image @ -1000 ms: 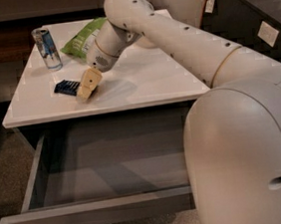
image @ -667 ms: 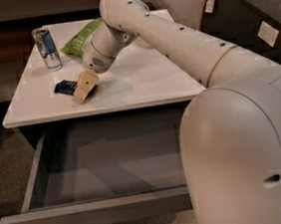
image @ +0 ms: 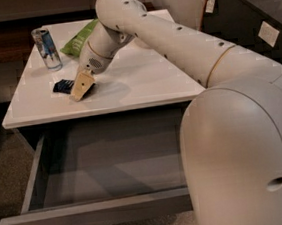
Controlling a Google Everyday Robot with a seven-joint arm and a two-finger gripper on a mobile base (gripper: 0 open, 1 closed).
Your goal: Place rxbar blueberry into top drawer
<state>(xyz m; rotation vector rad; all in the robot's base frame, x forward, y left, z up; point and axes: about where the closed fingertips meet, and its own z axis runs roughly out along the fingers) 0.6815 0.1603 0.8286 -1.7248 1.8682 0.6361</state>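
My gripper (image: 82, 86), its opening and hold unclear to me, sits beside the flat dark-blue snack bar (image: 63, 86) near the left edge of the white worktop (image: 143, 81). A glancing close could shove the bar off.

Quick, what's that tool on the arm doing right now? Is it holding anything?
Tool: down at the table, right beside the bar lying there; whether it is open, closed or gripping cannot be told.

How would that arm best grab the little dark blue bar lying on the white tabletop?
Likely from above, pinching across its narrow width: the rxbar blueberry lies flat on the tabletop, so only its thin long edges offer a hold. The gripper is close beside it, angled down.
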